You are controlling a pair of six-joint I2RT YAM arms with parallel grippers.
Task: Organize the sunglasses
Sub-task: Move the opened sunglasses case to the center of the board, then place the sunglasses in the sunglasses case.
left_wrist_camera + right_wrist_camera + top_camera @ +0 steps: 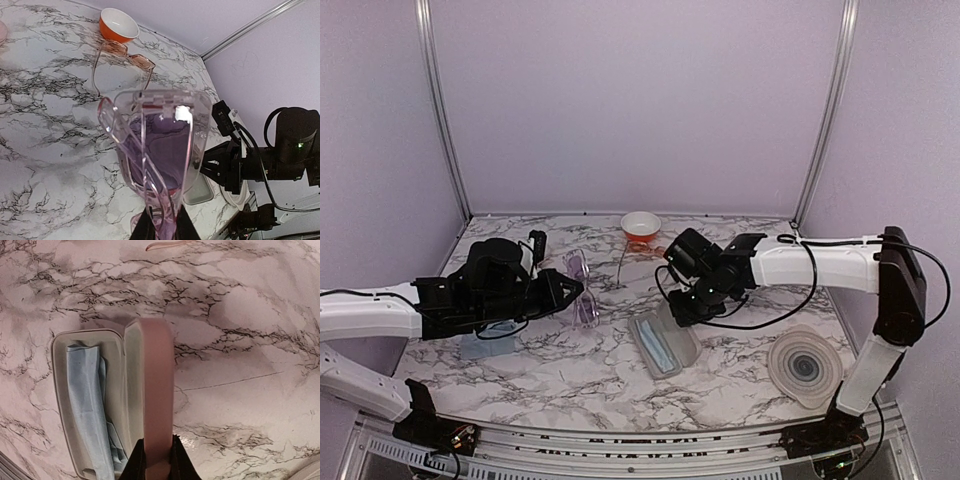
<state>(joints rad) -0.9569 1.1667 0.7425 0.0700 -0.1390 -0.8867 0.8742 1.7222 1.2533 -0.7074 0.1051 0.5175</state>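
My left gripper (162,227) is shut on the pale, nearly clear sunglasses (160,145), folded and held above the table (585,297). The orange-brown sunglasses (131,55) lie on the marble with arms open, just in front of the orange bowl (640,224). An open pink case (660,345) rests mid-table with a light blue cloth (87,405) inside. Its raised lid (157,385) is pinched by my right gripper (157,460), which is shut on it. In the top view the right gripper (678,312) stands at the case's far end.
A round pale container (805,368) sits at the near right by the right arm's base. A pale object (480,346) lies partly under the left arm. The two grippers are well over a hand's width apart. Purple walls close off the back and sides.
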